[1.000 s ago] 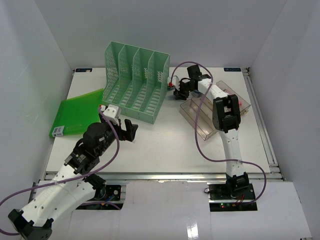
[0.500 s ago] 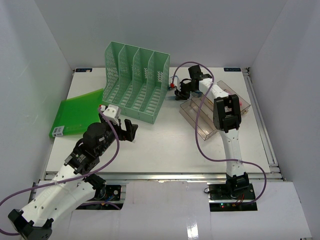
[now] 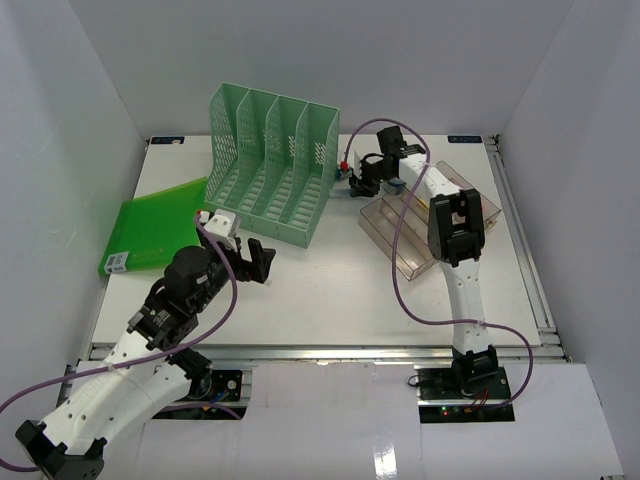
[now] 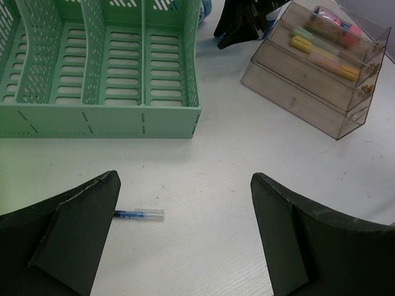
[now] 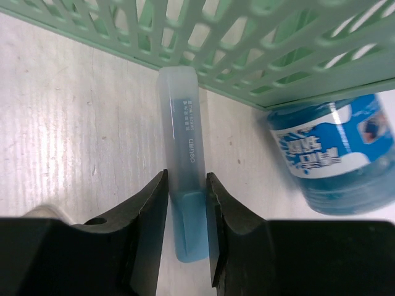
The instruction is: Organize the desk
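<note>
White walls enclose the large flat white desk (image 3: 330, 290), which fills the middle of the top view. At its left lies a flat green plastic folder (image 3: 150, 235). At lower left my left gripper (image 3: 252, 262) hangs wide open above the tabletop. At upper centre stands the green mesh file rack (image 3: 270, 165). Just right of it, my right gripper (image 5: 186, 185) clamps a translucent blue plastic pen (image 5: 182, 135).

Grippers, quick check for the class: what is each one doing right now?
Left gripper: open, empty.
Right gripper: closed on a blue pen with a clear cap.
</note>
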Motion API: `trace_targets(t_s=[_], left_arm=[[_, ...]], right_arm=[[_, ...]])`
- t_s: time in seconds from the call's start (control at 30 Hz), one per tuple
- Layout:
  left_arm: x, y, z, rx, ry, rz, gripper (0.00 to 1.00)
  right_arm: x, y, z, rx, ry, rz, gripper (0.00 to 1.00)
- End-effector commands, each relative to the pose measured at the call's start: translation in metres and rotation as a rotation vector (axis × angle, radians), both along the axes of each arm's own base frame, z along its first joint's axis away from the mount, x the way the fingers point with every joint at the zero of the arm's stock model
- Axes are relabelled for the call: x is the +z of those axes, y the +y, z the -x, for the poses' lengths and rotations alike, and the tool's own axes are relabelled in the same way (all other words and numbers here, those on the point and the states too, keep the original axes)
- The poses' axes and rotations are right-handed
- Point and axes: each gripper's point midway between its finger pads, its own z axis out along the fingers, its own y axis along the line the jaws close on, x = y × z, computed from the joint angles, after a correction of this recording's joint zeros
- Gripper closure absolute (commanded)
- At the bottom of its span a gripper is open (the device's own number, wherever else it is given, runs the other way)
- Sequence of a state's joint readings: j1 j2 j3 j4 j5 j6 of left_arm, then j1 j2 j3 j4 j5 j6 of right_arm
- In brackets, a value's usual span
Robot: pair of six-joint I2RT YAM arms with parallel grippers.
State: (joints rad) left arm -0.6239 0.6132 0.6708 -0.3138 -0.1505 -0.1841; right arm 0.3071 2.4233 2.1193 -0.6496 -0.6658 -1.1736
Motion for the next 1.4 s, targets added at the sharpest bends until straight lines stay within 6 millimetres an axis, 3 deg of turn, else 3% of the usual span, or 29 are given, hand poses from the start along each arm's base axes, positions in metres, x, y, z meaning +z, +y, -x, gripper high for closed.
trace_targets(t_s=[0.0,0.2,0.33,0.37,0.4,0.57,0.73,0.87,1.07,1.37], left_arm=[[0.007,0.004,0.0,0.016,-0.016,0.011,0.02],[0.008,0.004,0.001,0.014,-0.02,0.017,0.02],[0.01,0.004,0.001,0.012,-0.025,0.022,0.02],[0.011,0.003,0.002,0.01,-0.026,0.025,0.02],[0.011,0.003,0.002,0.008,-0.028,0.027,0.02],[0.016,0.003,0.005,-0.004,-0.042,0.045,0.02],[0.018,0.001,0.008,-0.017,-0.047,0.057,0.02],[0.019,0.001,0.008,-0.019,-0.047,0.062,0.02],[0.017,0.001,0.009,-0.016,-0.04,0.063,0.02],[0.014,0.0,0.008,-0.013,-0.028,0.06,0.02]], right_arm=[[0.09,0.0,-0.004,0.004,-0.144,-0.077,0.82],[0.119,-0.018,0.015,-0.014,-0.174,-0.074,0.84],[0.136,-0.036,0.037,-0.043,-0.173,-0.074,0.85],[0.146,-0.045,0.044,-0.066,-0.179,-0.076,0.85],[0.137,-0.051,0.046,-0.077,-0.155,-0.068,0.85],[0.139,-0.124,0.064,-0.331,-0.042,-0.1,0.88],[0.105,-0.189,0.079,-0.566,0.051,-0.099,0.88],[0.075,-0.218,0.08,-0.711,0.11,-0.071,0.87],[0.045,-0.238,0.066,-0.84,0.138,-0.029,0.82],[0.041,-0.248,0.049,-0.91,0.147,-0.04,0.71]])
